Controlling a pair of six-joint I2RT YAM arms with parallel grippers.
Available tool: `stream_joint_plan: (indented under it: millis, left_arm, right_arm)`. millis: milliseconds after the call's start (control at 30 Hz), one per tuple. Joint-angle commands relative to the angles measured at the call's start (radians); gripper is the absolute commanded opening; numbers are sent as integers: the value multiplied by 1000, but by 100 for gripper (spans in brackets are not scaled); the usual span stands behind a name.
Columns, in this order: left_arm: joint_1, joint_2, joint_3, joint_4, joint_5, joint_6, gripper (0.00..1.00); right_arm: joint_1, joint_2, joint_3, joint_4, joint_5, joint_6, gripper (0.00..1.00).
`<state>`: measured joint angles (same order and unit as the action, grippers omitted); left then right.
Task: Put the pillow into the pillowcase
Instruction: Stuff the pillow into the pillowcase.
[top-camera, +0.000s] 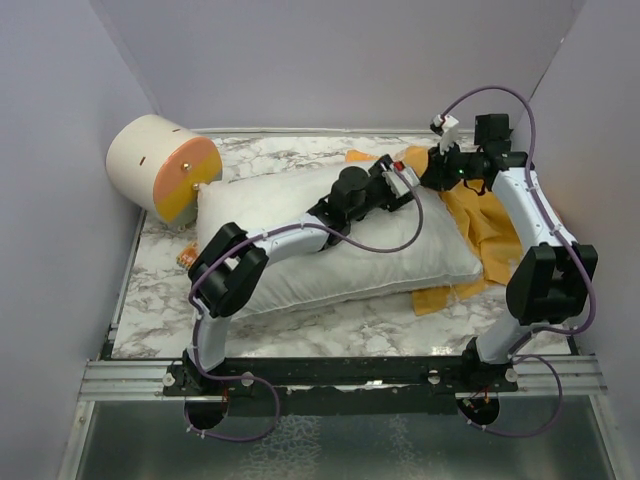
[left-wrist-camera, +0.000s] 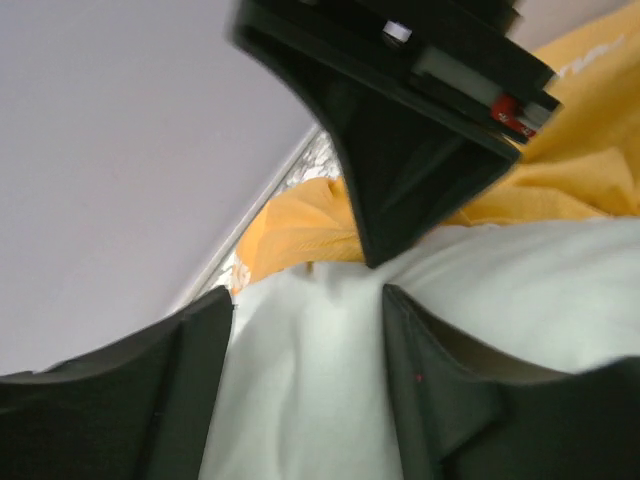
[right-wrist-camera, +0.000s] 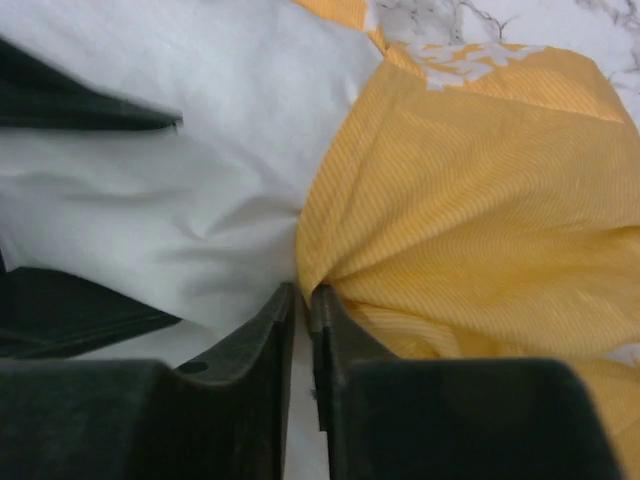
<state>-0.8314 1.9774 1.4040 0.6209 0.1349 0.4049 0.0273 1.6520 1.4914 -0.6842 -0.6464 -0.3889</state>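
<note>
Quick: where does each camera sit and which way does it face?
Top external: above, behind the robot, facing down at the table; left arm and right arm show.
Right wrist: on the right arm, facing the pillow past the right gripper, shut on the pillowcase.
Left wrist: on the left arm, facing the same spot past the open left gripper; right gripper ahead.
Wrist views share pillow and pillowcase.

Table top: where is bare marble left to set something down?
Bare marble: the near strip between pillow and front rail; the left strip below the cylinder; the far strip behind the pillow. Crowded: far right, where left pincer and right pincer meet at the pillowcase.
</note>
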Motion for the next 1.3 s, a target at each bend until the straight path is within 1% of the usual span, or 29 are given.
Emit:
stream_joint_plan:
  millis: [0, 67, 133, 233, 267, 333, 400, 467, 567, 700, 767, 833, 933, 967, 1033, 1133, 1200, 1267]
  left_arm:
    - [64, -3, 27, -121, 21, -255, 72]
    - [83, -46, 32, -224, 29, -340, 76]
    - [100, -94, 46, -347, 79, -414, 77]
    - [110, -143, 84, -543, 177, -492, 77]
    - [110, -154, 93, -598, 210, -508, 79]
    - [110, -177, 98, -679, 257, -542, 85]
    - [110, -203, 86, -729, 277, -558, 88]
    - [110, -247, 49, -731, 281, -566, 89]
    - [111, -360, -39, -648, 263, -567, 90]
    - [96, -510, -168, -535, 265, -519, 92]
    - [53, -567, -203, -527, 249, -454, 93]
    - [-41, -585, -193, -596, 160, -348, 94]
    - [-213, -540, -130, -747, 20, -164, 95]
    - [-263, -516, -110, -797, -1, -84, 95]
    - [-342, -477, -91, -835, -20, 51, 95]
    - [-410, -426, -84, -833, 24, 260, 96]
    - [-429, -393, -82, -799, 21, 372, 98]
    - [-430, -335, -41, -787, -19, 444, 99]
  right_arm:
    - [-1, -2, 79, -8, -7, 20, 23]
    - [-31, -27, 94, -24, -73, 34, 33]
    - [-88, -61, 100, -50, -179, 48, 43]
    - [-174, -139, 36, -36, -280, 63, 56]
    - [-202, -171, -1, -20, -297, 66, 60]
    - [-249, -220, -72, -2, -313, 63, 66]
    - [-289, -253, -132, 0, -338, 55, 68]
    - [-331, -278, -184, -3, -367, 49, 68]
    - [-375, -304, -260, 1, -376, 32, 68]
    - [-418, -308, -338, 1, -366, 3, 68]
    - [-440, -300, -366, -4, -368, -15, 68]
    - [-459, -291, -387, -5, -365, -34, 68]
    - [-488, -275, -404, -14, -358, -63, 68]
    - [-497, -270, -405, -24, -357, -76, 68]
    - [-515, -261, -407, -46, -356, -103, 68]
    - [-539, -254, -412, -71, -349, -137, 68]
    - [-554, -251, -414, -84, -345, -157, 68]
    - [-565, -245, -418, -93, -343, -172, 68]
